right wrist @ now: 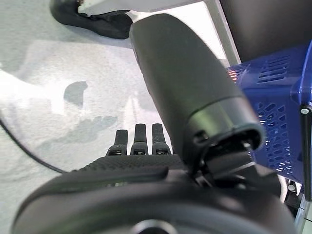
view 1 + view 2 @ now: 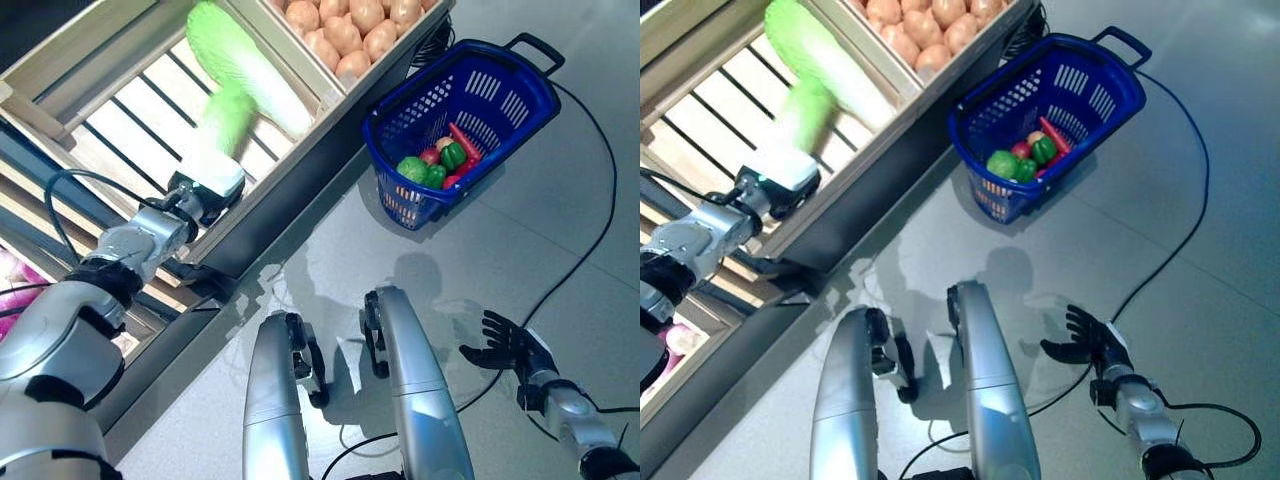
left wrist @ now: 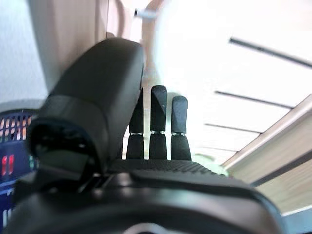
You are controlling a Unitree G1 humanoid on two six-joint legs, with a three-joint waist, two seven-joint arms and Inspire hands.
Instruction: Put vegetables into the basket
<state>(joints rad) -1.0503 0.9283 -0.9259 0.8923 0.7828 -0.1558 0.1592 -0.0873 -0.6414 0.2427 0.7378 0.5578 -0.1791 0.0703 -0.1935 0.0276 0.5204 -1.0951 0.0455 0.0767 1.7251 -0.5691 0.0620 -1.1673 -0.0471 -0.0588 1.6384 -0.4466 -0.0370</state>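
Observation:
A napa cabbage with a white base and green top stands tilted above the slatted wooden crate. My left hand is shut on its white base; in the left wrist view the fingers lie against the pale cabbage. A second napa cabbage lies in the same crate. The blue basket stands on the floor to the right, holding green peppers and some red vegetables. My right hand hangs open low at the right, away from the basket.
A neighbouring crate holds several potatoes. The crates sit on a dark sloping stand whose edge lies between the cabbage and the basket. Purple produce shows at the far left. Grey floor surrounds the basket.

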